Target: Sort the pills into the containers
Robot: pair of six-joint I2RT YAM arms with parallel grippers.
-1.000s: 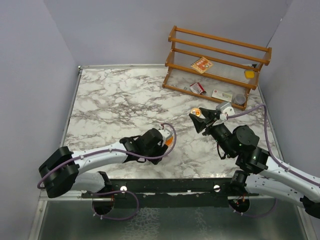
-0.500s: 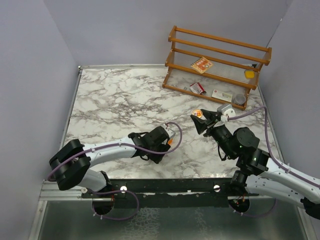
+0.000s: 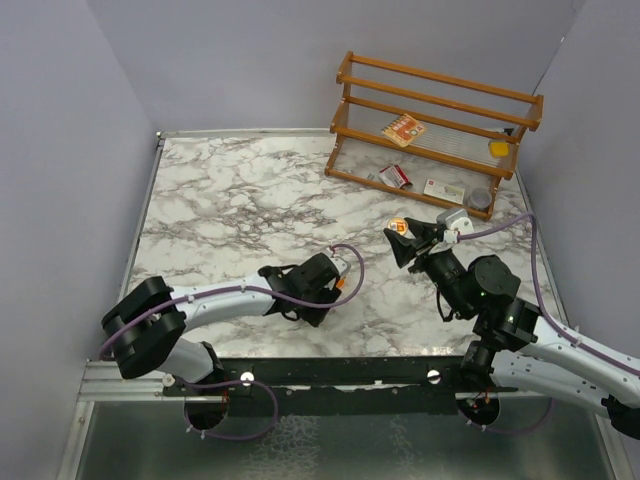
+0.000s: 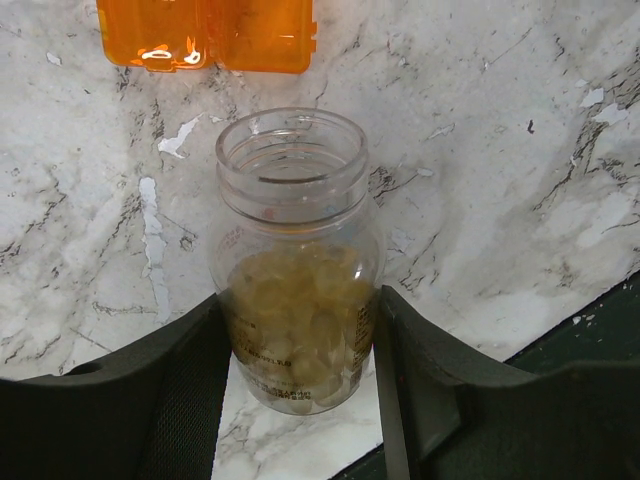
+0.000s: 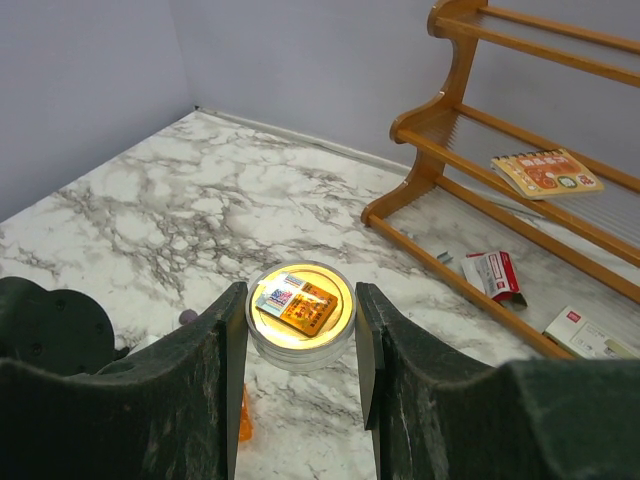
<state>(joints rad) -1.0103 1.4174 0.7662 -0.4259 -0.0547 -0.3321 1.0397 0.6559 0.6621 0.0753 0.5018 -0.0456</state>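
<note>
The small clear jar (image 4: 295, 290), open-mouthed and full of tan-yellow pills, stands upright on the marble table. My left gripper (image 4: 300, 312) is shut on its lower half. The orange box (image 4: 205, 35) lies just beyond the jar; in the top view it (image 3: 344, 284) is beside the left gripper (image 3: 324, 282). My right gripper (image 5: 300, 300) is shut on a round clear lid (image 5: 300, 312) with a yellow inside and an orange label, held above the table. In the top view the lid (image 3: 397, 226) is right of the jar.
A wooden rack (image 3: 440, 130) stands at the back right, with red-and-white packets (image 3: 395, 176), a grey tin (image 3: 478, 198) and a small yellow object (image 3: 498, 148). A purple cable runs along the left arm.
The left arm's elbow swung right and its gripper settled slightly lower. The right gripper drifted a little right with the lid.
</note>
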